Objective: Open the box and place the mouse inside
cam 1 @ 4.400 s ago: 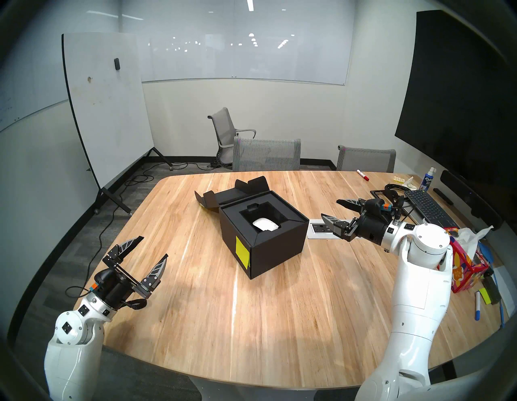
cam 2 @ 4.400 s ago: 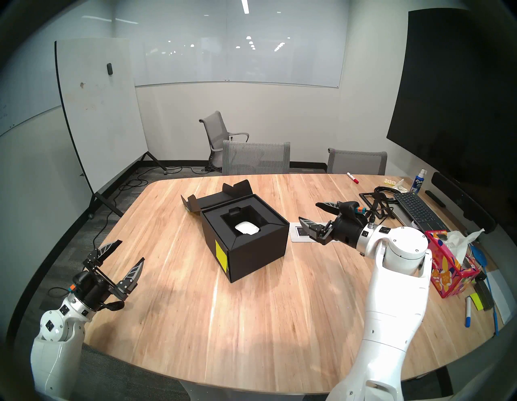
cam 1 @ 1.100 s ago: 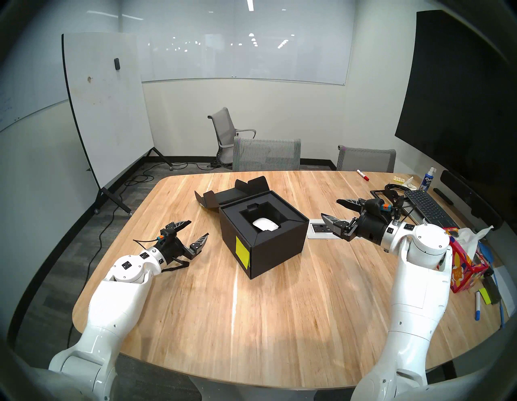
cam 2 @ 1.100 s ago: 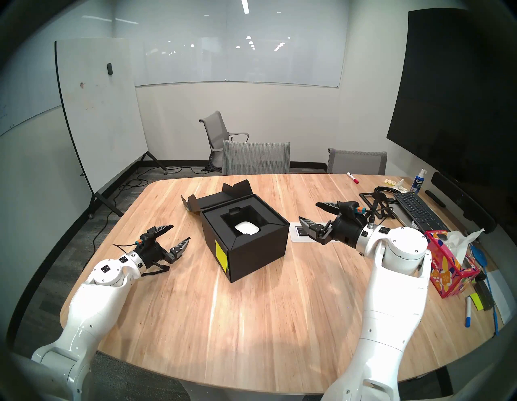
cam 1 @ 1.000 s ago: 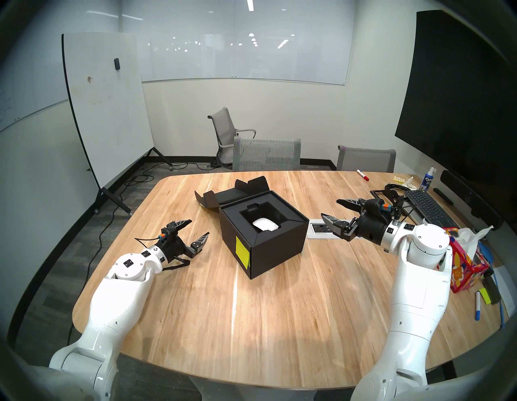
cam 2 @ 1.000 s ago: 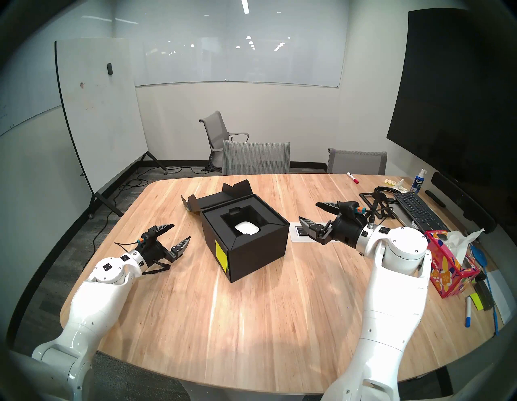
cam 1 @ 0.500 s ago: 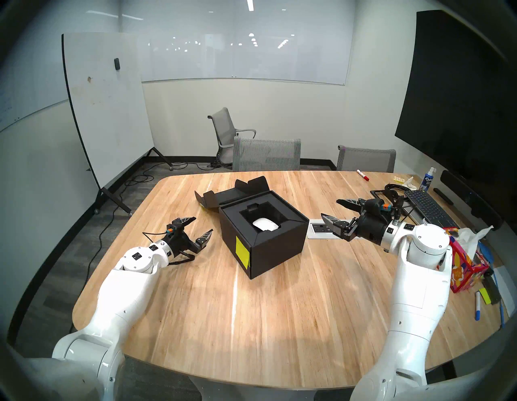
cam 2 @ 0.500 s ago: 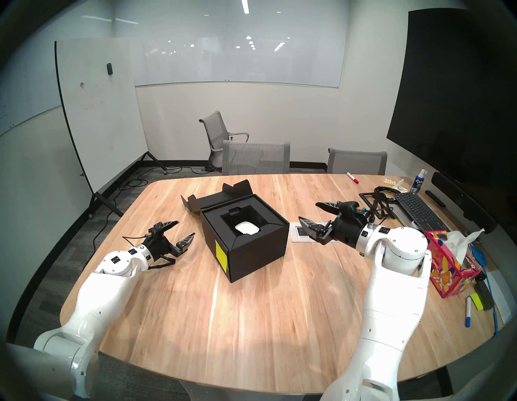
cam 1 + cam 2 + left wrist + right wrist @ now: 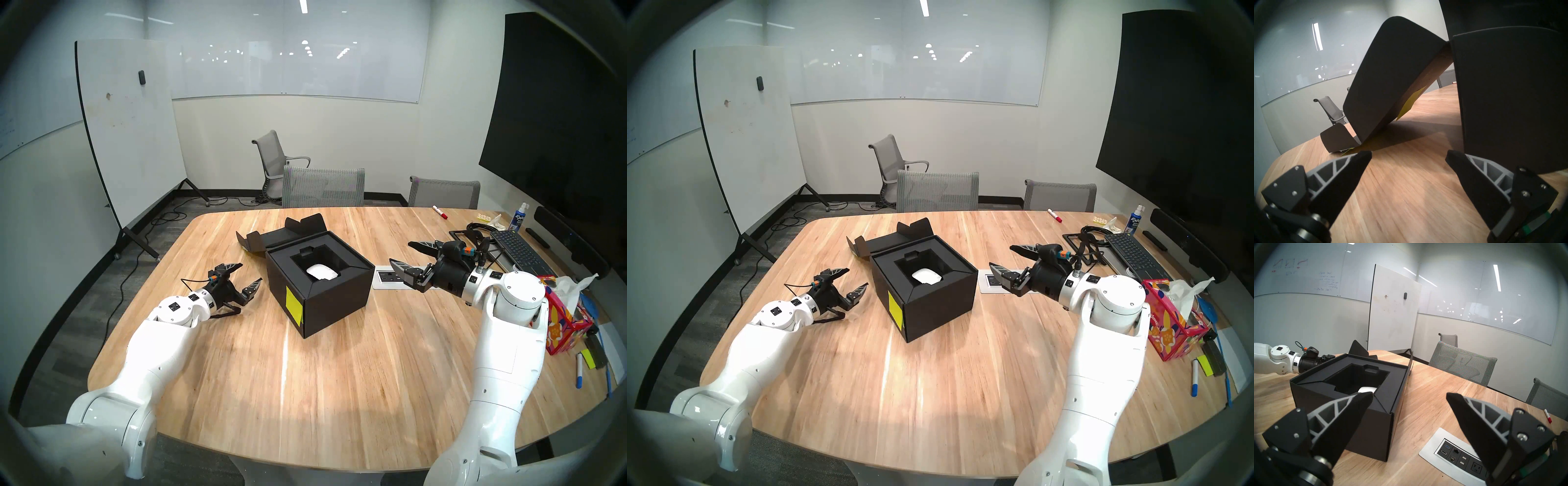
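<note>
The black box [image 9: 332,298] stands mid-table with its flap lid [image 9: 281,236] folded back onto the table behind it. A yellow sticky note [image 9: 293,305] is on its left front wall. The white mouse [image 9: 321,271] lies in the recessed well of the insert and also shows in the right wrist view [image 9: 1367,389]. My left gripper [image 9: 251,271] is open and empty, low over the table just left of the box, close to the box wall [image 9: 1508,101] and the lid [image 9: 1390,76]. My right gripper [image 9: 399,252] is open and empty to the right of the box.
A white power outlet panel [image 9: 386,276] is set into the table under my right gripper. A keyboard [image 9: 519,251], a red floral tissue box [image 9: 563,325], markers and a spray bottle crowd the right side. Mesh chairs [image 9: 324,186] line the far edge.
My left arm has reached forward and to the right, bringing its open gripper close to the box's left side. The right arm, box and mouse have not moved.
</note>
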Available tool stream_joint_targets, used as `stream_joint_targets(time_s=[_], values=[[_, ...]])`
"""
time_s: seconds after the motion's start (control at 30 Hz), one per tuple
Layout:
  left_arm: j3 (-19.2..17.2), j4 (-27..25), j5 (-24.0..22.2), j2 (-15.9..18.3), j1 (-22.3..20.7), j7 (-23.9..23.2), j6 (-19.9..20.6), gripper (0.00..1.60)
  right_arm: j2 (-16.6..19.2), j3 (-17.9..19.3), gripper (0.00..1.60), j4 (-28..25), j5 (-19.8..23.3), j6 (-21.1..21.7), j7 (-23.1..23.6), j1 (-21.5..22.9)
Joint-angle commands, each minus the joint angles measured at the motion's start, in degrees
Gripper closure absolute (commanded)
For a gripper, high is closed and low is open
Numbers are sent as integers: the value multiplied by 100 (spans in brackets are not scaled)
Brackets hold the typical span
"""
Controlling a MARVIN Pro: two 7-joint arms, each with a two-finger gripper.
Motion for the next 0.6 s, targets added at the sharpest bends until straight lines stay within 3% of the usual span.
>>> stream_joint_targets(time_s=[0.0, 0.57], values=[[-52, 139, 0, -107, -324, 180, -156, 0, 6, -12, 0, -109, 31, 9, 6, 102], [-56, 406, 86, -292, -537, 279, -286, 0, -14, 6, 0, -108, 6, 1, 27, 113]])
